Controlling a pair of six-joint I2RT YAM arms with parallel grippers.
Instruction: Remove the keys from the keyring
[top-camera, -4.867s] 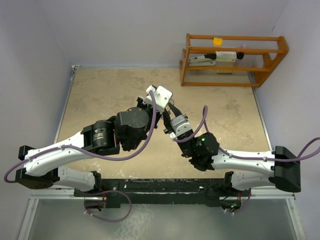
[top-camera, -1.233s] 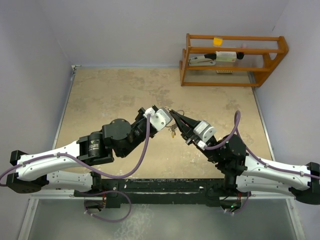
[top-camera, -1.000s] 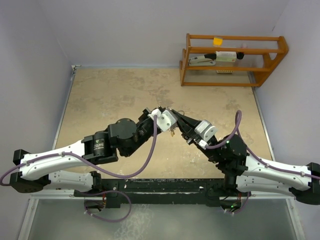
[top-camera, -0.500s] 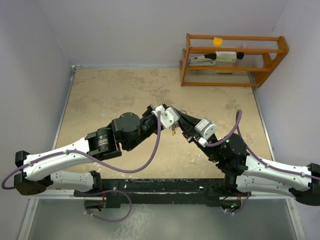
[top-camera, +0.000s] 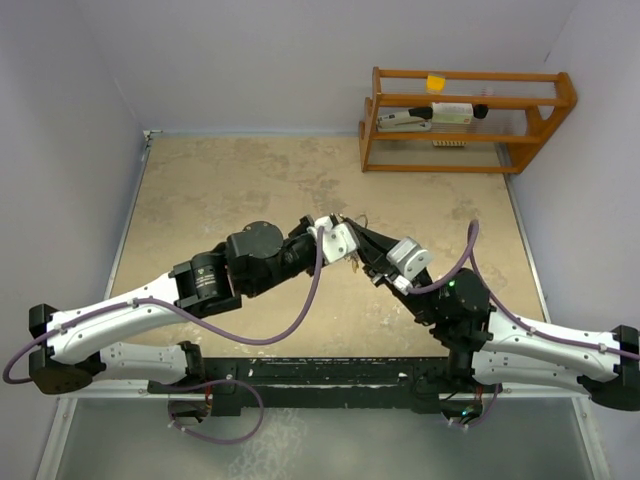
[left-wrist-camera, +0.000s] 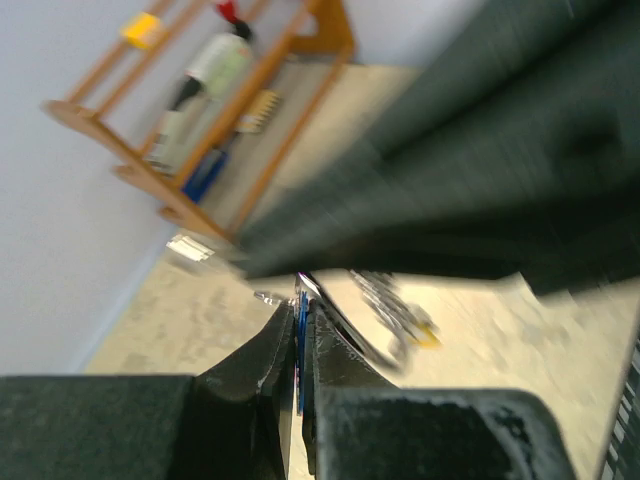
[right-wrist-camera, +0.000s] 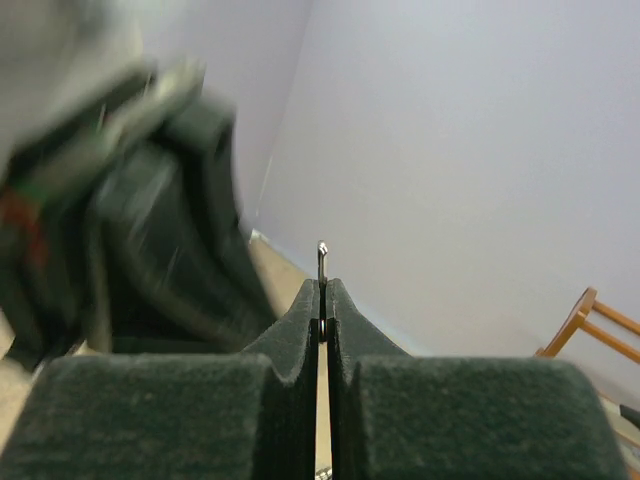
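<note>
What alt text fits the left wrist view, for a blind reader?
The left tool, shut, pinches a thin blue key between its dark fingers. Beyond, blurred keys dangle, one yellow-headed, below the right arm; a wooden rack stands behind.

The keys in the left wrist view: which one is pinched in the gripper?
The blue-headed key, its thin blue edge showing inside the shut left gripper. The yellow-headed key is outside that grip, farther off and blurred.

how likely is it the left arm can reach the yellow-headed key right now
Probably not yet: the left gripper is shut on the blue-headed key, so it is occupied; the yellow-headed key dangles just beyond.
</note>
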